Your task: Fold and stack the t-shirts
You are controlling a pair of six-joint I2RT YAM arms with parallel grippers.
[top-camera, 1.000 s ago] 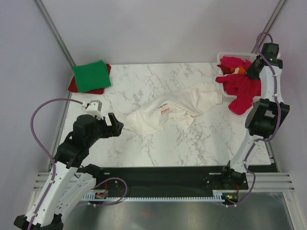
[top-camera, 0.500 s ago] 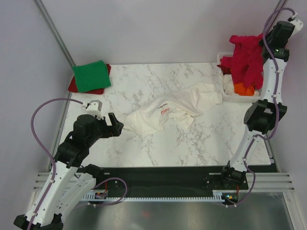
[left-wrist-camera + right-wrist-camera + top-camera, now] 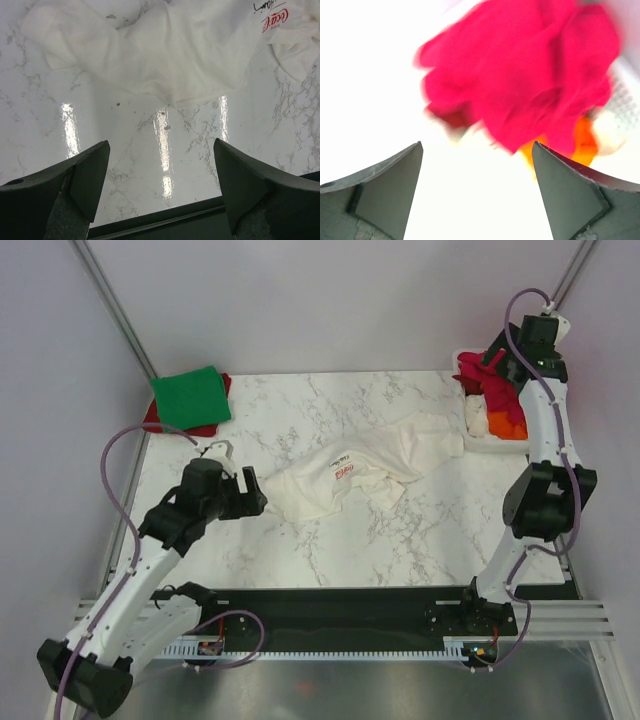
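The left claw (image 3: pixel 250 498) is released, its two dark fingers spread wide with nothing between them. It hovers low over the marble table (image 3: pixel 400 540), left of centre in the overhead view, just beside the near edge of the white t-shirt (image 3: pixel 350 475). The right claw (image 3: pixel 497 350) is also released and empty. It is raised in the upper right of the frame, above the white basket (image 3: pixel 490 446). Its own camera is blurred, but shows the fingers parted with cloth beyond them, not between them.

The white t-shirt lies in the middle of the table, unfolded and rumpled. It stretches on a slant from lower left to upper right, with deep creases and one sleeve bunched at its upper right end. A small red print (image 3: pixel 342 470) sits near its middle.

I count at least seven t-shirts in all. One is the white one. One green t-shirt (image 3: pixel 190 397) lies folded flat in the upper left corner of the table. It rests on one red t-shirt (image 3: pixel 148 420), whose edges show beneath it. One magenta t-shirt (image 3: pixel 500 390) sits heaped in the basket at the upper right. One orange t-shirt (image 3: pixel 505 427) shows under it, at the basket's near side. A dark red one and another white one are also in the basket.

There are two arms, two claws and one basket.
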